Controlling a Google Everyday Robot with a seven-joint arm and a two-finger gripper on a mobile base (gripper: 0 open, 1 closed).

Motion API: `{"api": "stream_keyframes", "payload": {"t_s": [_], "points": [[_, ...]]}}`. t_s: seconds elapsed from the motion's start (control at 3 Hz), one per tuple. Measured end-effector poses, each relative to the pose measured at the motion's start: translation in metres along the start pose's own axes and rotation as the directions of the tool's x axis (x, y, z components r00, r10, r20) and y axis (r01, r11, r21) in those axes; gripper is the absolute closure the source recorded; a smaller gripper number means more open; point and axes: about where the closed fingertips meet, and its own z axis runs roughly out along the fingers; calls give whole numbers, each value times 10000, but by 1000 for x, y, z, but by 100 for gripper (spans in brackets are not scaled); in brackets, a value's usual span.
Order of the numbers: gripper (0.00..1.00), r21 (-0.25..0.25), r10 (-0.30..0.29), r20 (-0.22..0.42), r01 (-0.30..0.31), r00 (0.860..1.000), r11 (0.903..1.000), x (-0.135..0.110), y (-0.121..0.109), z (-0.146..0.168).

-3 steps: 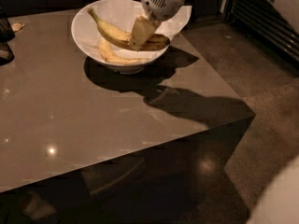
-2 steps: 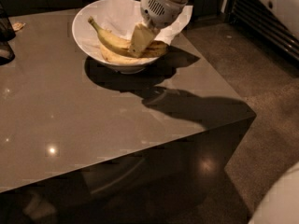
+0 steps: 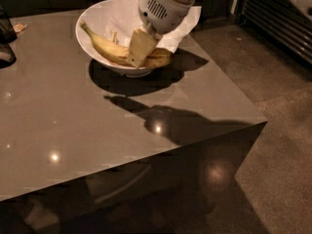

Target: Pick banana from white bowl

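Note:
The white bowl (image 3: 95, 13) stands at the far side of the grey table (image 3: 97, 126). A long yellow banana (image 3: 108, 48) with brown marks is held over it by my gripper, its thin stem pointing to the bowl's left rim. A browner yellow end (image 3: 162, 58) shows at the right; I cannot tell if it is a second banana. My gripper (image 3: 140, 50) reaches down over the bowl from the upper right, and its tip is at the banana's middle, hiding that part.
A white paper sheet (image 3: 191, 17) lies behind and right of the bowl. A dark object (image 3: 6, 38) stands at the table's left edge. The table's right corner (image 3: 263, 121) drops to a speckled floor. A slatted grille (image 3: 282, 18) is at the upper right.
My gripper has moved slightly left over the bowl. The banana has moved with it; the bowl has not visibly moved.

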Motion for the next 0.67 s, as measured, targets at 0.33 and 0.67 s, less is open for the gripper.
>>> {"api": "stream_keyframes", "payload": {"t_s": [0.33, 0.67], "points": [[100, -175, 132, 197, -128, 9997, 9998, 10, 45, -6], [100, -202, 106, 158, -103, 9998, 9997, 14, 50, -6]]}}
